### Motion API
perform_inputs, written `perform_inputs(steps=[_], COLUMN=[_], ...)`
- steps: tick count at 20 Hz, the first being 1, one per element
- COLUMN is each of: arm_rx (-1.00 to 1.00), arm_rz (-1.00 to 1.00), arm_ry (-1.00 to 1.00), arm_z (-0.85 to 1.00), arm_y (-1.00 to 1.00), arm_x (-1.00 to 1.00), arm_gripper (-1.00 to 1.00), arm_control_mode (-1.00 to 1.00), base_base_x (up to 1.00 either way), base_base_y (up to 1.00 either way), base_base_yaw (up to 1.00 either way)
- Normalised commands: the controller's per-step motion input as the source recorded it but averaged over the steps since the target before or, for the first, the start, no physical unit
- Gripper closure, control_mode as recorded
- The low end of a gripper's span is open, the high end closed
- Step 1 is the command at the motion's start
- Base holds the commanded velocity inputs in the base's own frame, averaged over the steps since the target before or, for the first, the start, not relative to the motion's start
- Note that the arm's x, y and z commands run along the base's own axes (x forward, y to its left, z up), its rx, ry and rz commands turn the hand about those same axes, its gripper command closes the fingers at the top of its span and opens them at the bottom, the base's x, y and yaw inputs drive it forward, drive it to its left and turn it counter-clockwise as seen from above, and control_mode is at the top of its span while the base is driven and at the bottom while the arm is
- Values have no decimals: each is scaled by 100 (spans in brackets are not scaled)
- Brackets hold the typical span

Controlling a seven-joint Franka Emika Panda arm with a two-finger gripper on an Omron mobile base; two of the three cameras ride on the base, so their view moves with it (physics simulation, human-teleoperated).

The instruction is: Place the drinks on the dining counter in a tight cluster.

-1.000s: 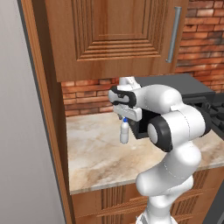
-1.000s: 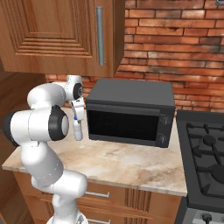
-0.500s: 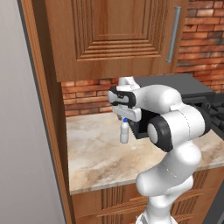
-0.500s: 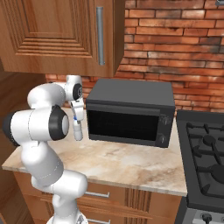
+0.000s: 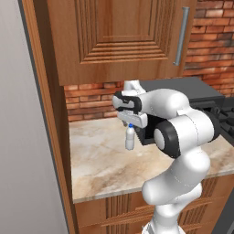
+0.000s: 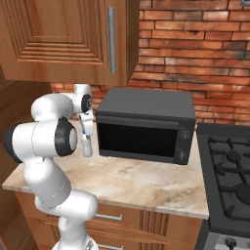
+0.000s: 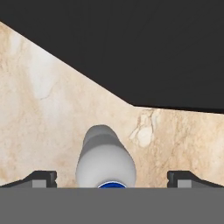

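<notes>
A small white bottle with a blue cap [image 5: 130, 139] [image 6: 87, 144] stands upright on the short marble counter [image 5: 98, 162] [image 6: 146, 181], just left of a black microwave. My gripper [image 5: 130, 122] [image 6: 86, 125] hangs directly over it, pointing down, open. In the hand view the bottle [image 7: 106, 159] sits between the two spread fingertips of the gripper [image 7: 112, 178], which touch nothing, and its blue cap is right at the bottom edge. The dining counter is out of view.
The black microwave [image 5: 203, 93] [image 6: 141, 128] stands close beside the bottle. Wooden cabinets [image 5: 119, 39] [image 6: 58, 39] hang low overhead. A wooden side panel [image 5: 48, 137] bounds the counter on the left, and a stove [image 6: 229, 168] lies to the right.
</notes>
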Motion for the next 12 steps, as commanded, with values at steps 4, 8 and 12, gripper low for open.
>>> perform_inputs(steps=[4,8,12], arm_rx=[0,0,0], arm_rz=[0,0,0], arm_ry=[0,0,0], arm_z=[0,0,0], arm_y=[8,7,0], arm_x=[0,0,0], arm_gripper=[-100,-100,-100], arm_control_mode=[-100,-100,-100], base_base_x=[0,0,0], base_base_y=[0,0,0], base_base_yaw=[0,0,0])
